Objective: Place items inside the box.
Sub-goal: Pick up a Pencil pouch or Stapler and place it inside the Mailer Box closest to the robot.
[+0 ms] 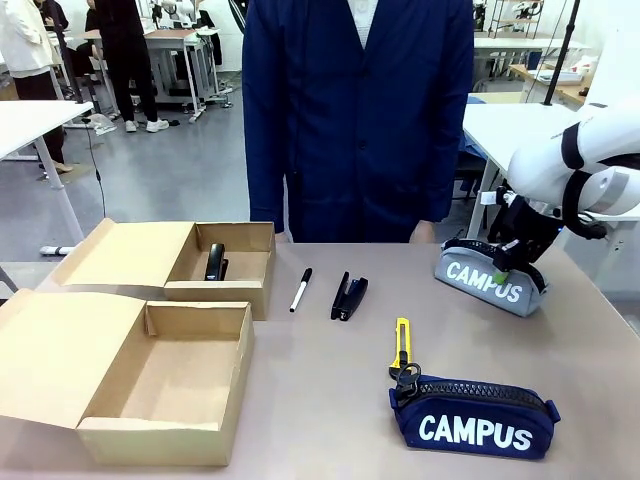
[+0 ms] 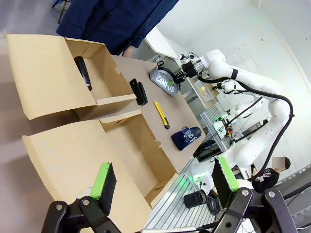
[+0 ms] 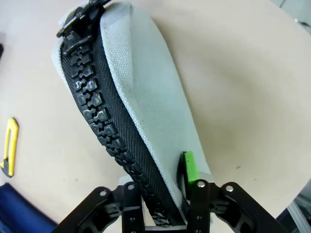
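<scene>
My right gripper (image 1: pixel 512 262) is shut on the grey "CAMPUS" pouch (image 1: pixel 483 281) at the table's far right. In the right wrist view a green pad (image 3: pixel 188 166) presses the pouch's grey side (image 3: pixel 146 97) beside its black zip. A navy "CAMPUS" pouch (image 1: pixel 472 420) lies at the front right. A yellow utility knife (image 1: pixel 401 345), a black stapler (image 1: pixel 348 296) and a black-and-white marker (image 1: pixel 300 290) lie mid-table. My left gripper (image 2: pixel 163 182) is open off to the side of the boxes, holding nothing.
Two open cardboard boxes stand at the left: the near one (image 1: pixel 160 440) has nothing inside, the far one (image 1: pixel 215 295) holds a black item (image 1: pixel 215 262). A person in a dark blue coat (image 1: pixel 355 110) stands at the far edge.
</scene>
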### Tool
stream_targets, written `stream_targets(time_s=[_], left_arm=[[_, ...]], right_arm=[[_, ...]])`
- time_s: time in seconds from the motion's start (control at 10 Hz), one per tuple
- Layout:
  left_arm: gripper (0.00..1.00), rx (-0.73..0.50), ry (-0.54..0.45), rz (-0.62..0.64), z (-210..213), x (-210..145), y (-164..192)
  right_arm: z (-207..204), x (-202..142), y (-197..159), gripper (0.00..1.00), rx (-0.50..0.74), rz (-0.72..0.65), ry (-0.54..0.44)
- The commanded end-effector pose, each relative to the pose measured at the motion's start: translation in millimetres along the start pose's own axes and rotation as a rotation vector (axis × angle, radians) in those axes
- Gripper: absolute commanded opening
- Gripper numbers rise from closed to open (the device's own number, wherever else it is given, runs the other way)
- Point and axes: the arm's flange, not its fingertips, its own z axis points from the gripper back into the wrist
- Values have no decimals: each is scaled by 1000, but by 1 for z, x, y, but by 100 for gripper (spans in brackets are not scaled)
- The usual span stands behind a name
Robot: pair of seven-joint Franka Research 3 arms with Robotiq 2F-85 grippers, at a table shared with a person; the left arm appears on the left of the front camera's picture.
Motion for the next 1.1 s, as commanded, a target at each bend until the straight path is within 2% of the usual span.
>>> stream_targets(time_s=[0.0,0.3,0.5,0.6,0.7,0.9,1.0], left_arm=[[100,-14,-15,-22,0,1,-1],[100,-14,-15,-22,0,1,-1],[100,-14,-15,-22,0,1,-1],[100,-14,-15,-22,0,1,-1],[100,-14,-15,-22,0,1,-1],[100,-14,-15,-22,0,1,-1],[100,-14,-15,-22,0,1,-1]], right_arm=[[-1,-11,1,0,-5,-2,-14],[4,-15,2,0,-19,-35,-8],[31,-30,9,0,3,-96,-26],[56,-47,18,0,22,-182,-20],[91,-76,33,0,101,-235,-23],[154,-146,64,0,135,-425,-118],[169,-172,80,0,197,-495,-175]])
